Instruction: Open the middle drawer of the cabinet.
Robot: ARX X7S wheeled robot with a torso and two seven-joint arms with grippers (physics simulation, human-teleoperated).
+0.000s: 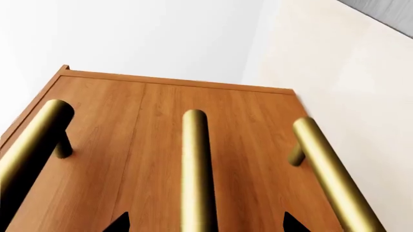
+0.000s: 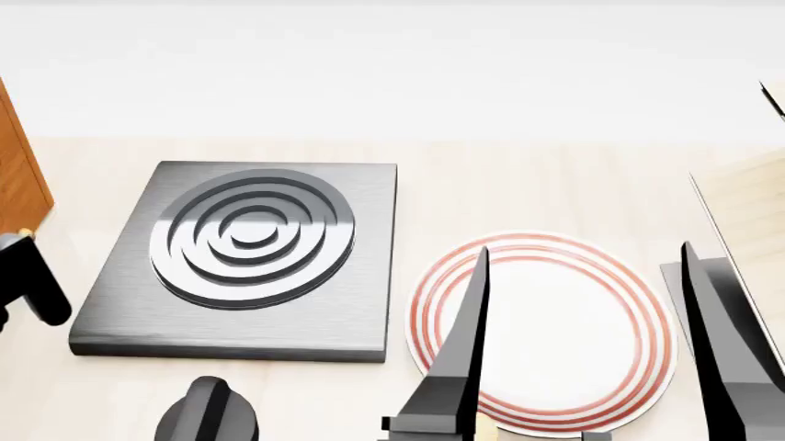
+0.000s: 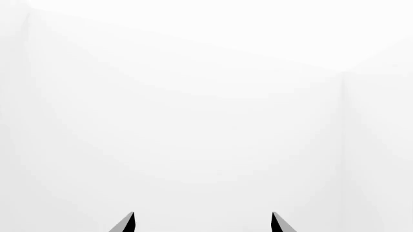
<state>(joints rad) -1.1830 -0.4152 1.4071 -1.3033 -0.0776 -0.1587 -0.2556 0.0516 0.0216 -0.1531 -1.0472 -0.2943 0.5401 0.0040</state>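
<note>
Two dark fingertips (image 1: 117, 223) of my left gripper (image 1: 206, 224) sit at the frame edge of the left wrist view, jaws apart, with the middle brass handle (image 1: 195, 169) running between them. I cannot tell whether either tip touches the bar. That handle belongs to the middle drawer (image 1: 154, 159), whose flat orange-brown front fills the view. Two more brass handles, one on each side (image 1: 32, 145) (image 1: 332, 169), mark the neighbouring drawers of the cabinet (image 1: 174, 83). All three fronts look flush; no gap shows. White wall and a pale surface lie beyond the cabinet.

Head view: a dark finger of the right gripper rises in the foreground, partly covering a white plate (image 2: 552, 312) with red rings. The gripper's second dark finger (image 2: 718, 349) stands at the right. Left of the plate, a grey square slab (image 2: 233, 303) with raised concentric rings lies on the pale bench (image 2: 516, 184). A dark knob-like shape (image 2: 209, 413) sits near the lower edge. At far left, a sliver of the cabinet's orange-brown side shows, with part of the left arm (image 2: 31, 280) just below it.

Right wrist view: only the right gripper's (image 3: 202, 223) two dark tips (image 3: 125, 223) show, jaws apart, holding nothing, against blank white walls.
</note>
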